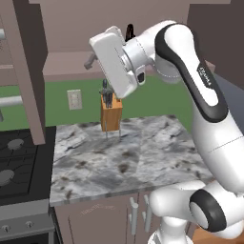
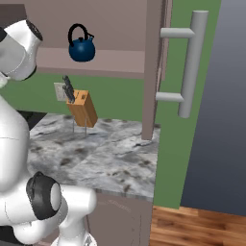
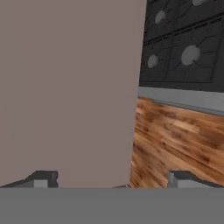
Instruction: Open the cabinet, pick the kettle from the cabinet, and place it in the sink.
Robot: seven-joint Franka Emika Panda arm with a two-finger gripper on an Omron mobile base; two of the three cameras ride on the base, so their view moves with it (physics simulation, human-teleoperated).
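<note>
The cabinet (image 2: 115, 29) stands open, with its right door (image 2: 153, 72) swung out and that door's long grey handle (image 2: 191, 62) sticking out to the right. On the cabinet's shelf sits the blue kettle (image 2: 80, 49), upright. In the left base view its black handle (image 1: 129, 31) peeks from behind my hand. My gripper (image 1: 90, 61) is raised in front of the shelf, left of the kettle, and points toward the open left door (image 1: 26, 71). In the hand view my gripper (image 3: 113, 181) is open and holds nothing, facing the door panel (image 3: 70, 87). The sink is out of view.
A wooden knife block (image 1: 110, 115) stands at the back of the marble counter (image 1: 124, 162), below my hand. A black stovetop (image 1: 14, 159) lies left of the counter, and lower cabinets (image 1: 105, 217) sit under it. Wood floor (image 2: 197, 226) lies to the right.
</note>
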